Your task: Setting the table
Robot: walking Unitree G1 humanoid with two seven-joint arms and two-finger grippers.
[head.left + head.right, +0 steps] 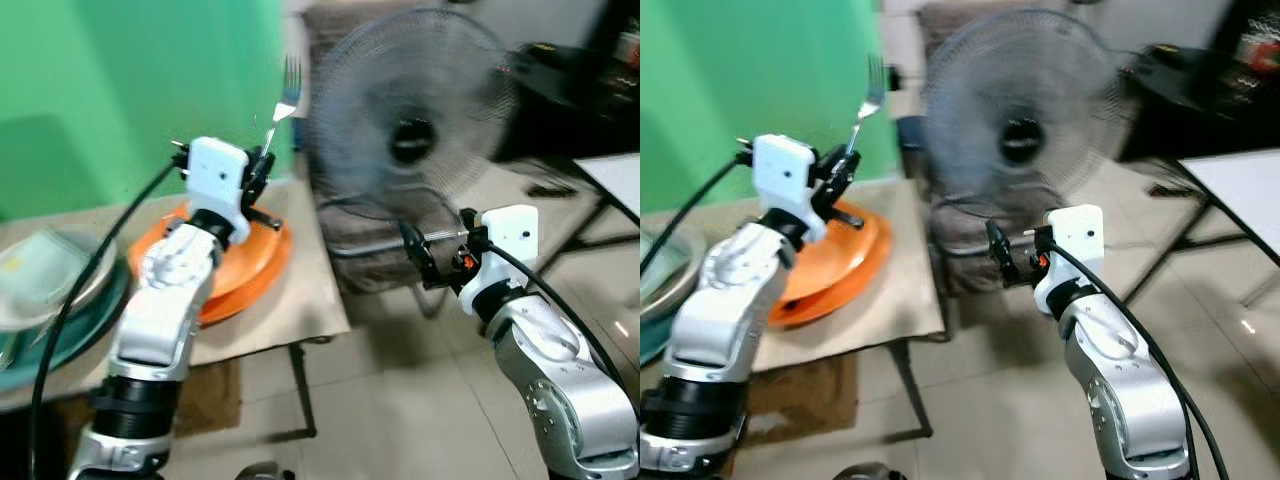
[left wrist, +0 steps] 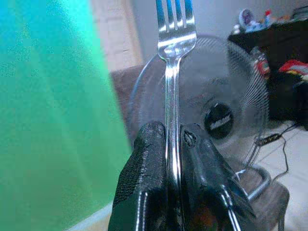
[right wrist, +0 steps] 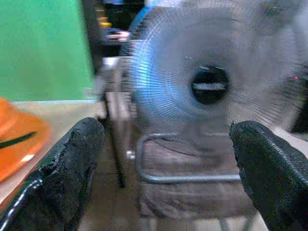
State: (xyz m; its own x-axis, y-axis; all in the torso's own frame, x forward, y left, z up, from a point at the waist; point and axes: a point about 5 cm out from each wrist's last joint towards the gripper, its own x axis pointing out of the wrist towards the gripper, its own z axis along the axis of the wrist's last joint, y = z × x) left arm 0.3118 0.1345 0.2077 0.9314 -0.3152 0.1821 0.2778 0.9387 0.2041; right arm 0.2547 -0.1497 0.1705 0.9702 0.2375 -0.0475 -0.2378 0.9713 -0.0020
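The left gripper [image 2: 172, 144] has its jaws clamped on the handle of a steel fork [image 2: 174, 62], which stands nearly upright with its tines uppermost, lifted clear above the orange plates [image 1: 262, 262] stacked near the right edge of the worktop [image 1: 305, 310]. Further along, toward the left edge, sits a second stack of dishes, a pale plate [image 1: 60, 275] resting in a teal one [image 1: 95, 320]. The right gripper [image 1: 998, 255] hangs off past the right edge of the worktop with its jaws wide apart and nothing between them, facing a standing fan [image 1: 410, 110] and the padded chair [image 3: 192, 178] in front of it. The step in hand looks like carrying the fork to its place setting: it is gripped and raised, but not yet laid down. The next move would call for turning away from this worktop toward the white table on the right, with the fork still held upright.
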